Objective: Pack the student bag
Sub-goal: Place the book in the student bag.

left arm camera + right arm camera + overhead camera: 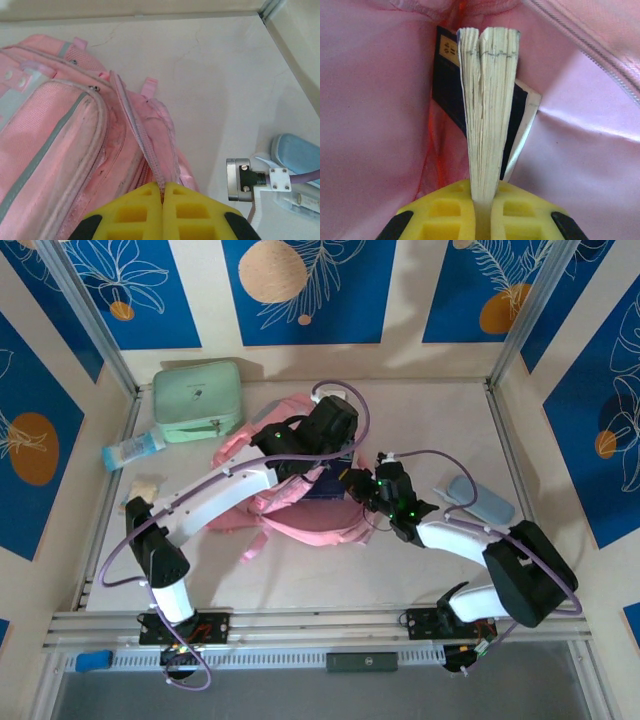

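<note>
- Two arms meet over the student bag [292, 510], which lies flat mid-table, slightly left of centre, with its pink straps trailing toward the near edge
- left gripper [162, 188]: yellow fingers pressed together, pinching the bag's zip edge; the zip tape runs straight down into the seam between the pads
- left wrist view: the front pockets with grey trim sit left of that pinched edge, and bare table [225, 75] lies to the right
- right gripper [484, 190]: clamped on the page block of a thick navy-covered book [487, 75], with the pages fanning slightly at the far end
- the book stands on edge in the right wrist view, with pink lining close on both sides, so it is inside the bag's open mouth
- top view: the navy cover shows at the bag's opening, right at the right gripper's tip
- mint green zip case [198, 400]: far-left part of the table, just beside the bag's far corner; cannot tell if they touch
- clear bottle with blue label [133, 449]: lying on its side near the left table edge, in front of the case
- small beige item [146, 487]: beside the left arm's elbow, too small to identify
- light blue pouch [480, 500]: right side of the table, beside the right forearm, well apart from the bag
</note>
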### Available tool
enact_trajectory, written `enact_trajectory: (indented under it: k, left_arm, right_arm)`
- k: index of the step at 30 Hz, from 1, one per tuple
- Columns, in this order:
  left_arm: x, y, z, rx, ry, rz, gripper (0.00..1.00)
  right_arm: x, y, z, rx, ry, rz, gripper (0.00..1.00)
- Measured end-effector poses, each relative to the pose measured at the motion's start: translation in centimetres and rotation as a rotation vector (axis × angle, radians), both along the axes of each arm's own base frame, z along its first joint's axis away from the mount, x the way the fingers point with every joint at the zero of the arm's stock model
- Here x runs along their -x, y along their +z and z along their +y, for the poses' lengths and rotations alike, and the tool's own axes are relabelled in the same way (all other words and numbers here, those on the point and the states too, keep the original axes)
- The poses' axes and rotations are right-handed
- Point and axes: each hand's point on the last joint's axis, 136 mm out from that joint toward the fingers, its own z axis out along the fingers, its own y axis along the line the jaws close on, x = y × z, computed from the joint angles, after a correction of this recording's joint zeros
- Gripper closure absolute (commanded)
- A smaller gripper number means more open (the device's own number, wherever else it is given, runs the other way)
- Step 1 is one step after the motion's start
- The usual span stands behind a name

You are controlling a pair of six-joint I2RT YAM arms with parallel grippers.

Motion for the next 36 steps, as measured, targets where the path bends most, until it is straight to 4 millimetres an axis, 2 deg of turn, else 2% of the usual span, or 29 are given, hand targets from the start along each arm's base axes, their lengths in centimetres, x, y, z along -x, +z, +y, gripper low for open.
enact_trajectory:
  k: [5, 9, 12, 16, 20, 23, 28, 29, 32, 33, 36]
  left_arm:
    - [-0.6, 0.1, 0.6, 0.004, 0.024, -0.002, 1.00]
    - [-1.2, 0.2, 1.0, 0.014, 0.043, -0.002, 1.00]
    - [-1.4, 0.4, 1.0, 0.031, 0.053, -0.004, 1.00]
    - [-1.3, 0.3, 0.8, 0.047, 0.052, 0.007, 1.00]
    - [-1.3, 0.2, 0.7, 0.058, 0.056, 0.017, 1.00]
    - [-1.3, 0.2, 0.6, 0.068, 0.058, 0.020, 1.00]
    - [-1.2, 0.2, 0.5, 0.081, 0.061, 0.029, 1.00]
    - [-1.2, 0.2, 0.5, 0.081, 0.061, 0.029, 1.00]
    - [-1.1, 0.2, 0.4, 0.083, 0.057, 0.032, 1.00]
    - [-1.1, 0.2, 0.4, 0.084, 0.056, 0.033, 1.00]
    - [-1.1, 0.2, 0.4, 0.084, 0.056, 0.033, 1.00]
  right_arm:
    - [0.7, 2.4, -0.6, -0.008, -0.011, -0.014, 1.00]
    - [1.9, 5.3, -2.6, -0.054, -0.041, -0.052, 1.00]
    - [2.5, 5.8, -3.9, -0.092, -0.085, -0.049, 1.00]
    - [1.9, 4.6, -4.2, -0.101, -0.124, 0.003, 1.00]
    - [0.8, 2.7, -3.5, -0.077, -0.150, 0.070, 1.00]
    - [0.2, 2.3, -2.5, -0.063, -0.162, 0.055, 1.00]
    - [-2.2, 2.0, -0.4, -0.054, -0.179, 0.020, 1.00]
    - [-2.9, 1.9, 0.1, -0.047, -0.187, 0.010, 0.97]
    - [-4.4, 1.2, 1.2, -0.033, -0.191, 0.000, 0.72]
    - [-4.6, 0.9, 1.6, -0.023, -0.184, -0.002, 0.67]
    - [-4.1, 0.2, 2.2, 0.013, -0.158, 0.011, 0.61]
